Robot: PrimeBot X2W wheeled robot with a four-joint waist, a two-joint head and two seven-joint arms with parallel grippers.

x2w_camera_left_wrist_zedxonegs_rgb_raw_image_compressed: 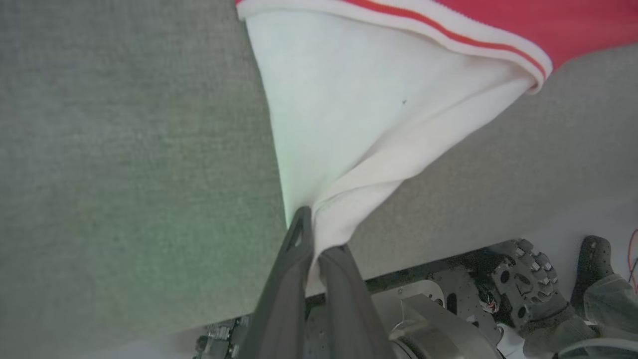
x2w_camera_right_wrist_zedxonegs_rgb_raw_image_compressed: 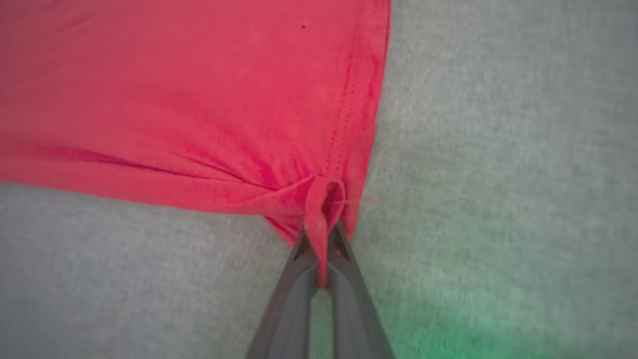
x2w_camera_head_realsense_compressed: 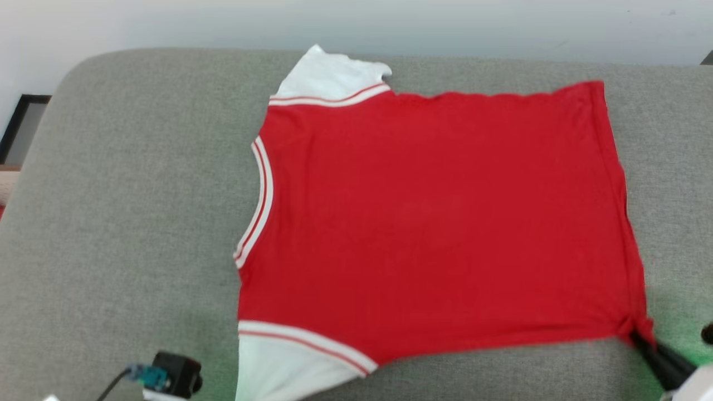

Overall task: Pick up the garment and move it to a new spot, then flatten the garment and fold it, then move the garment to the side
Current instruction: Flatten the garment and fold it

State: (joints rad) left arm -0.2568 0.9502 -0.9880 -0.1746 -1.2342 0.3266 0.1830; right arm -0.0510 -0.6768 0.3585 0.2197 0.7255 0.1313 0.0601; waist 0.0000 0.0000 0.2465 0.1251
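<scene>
At the near edge, the left claw (x2w_camera_left_wrist_zedxonegs_rgb_raw_image_compressed: 313,234) pinches the white panel (x2w_camera_left_wrist_zedxonegs_rgb_raw_image_compressed: 359,99) of the garment (x2w_camera_head_realsense_compressed: 434,223), and the right claw (x2w_camera_right_wrist_zedxonegs_rgb_raw_image_compressed: 321,239) pinches its red hem corner (x2w_camera_right_wrist_zedxonegs_rgb_raw_image_compressed: 324,199). Beyond both claws it lies spread nearly flat on the grey cushion (x2w_camera_head_realsense_compressed: 139,195). Flattening looks almost done; folding and moving it aside remain.

Head view: sleeve of garment (x2w_camera_head_realsense_compressed: 434,223) cut by bottom edge; right end effector (x2w_camera_head_realsense_compressed: 636,337) cropped.
</scene>
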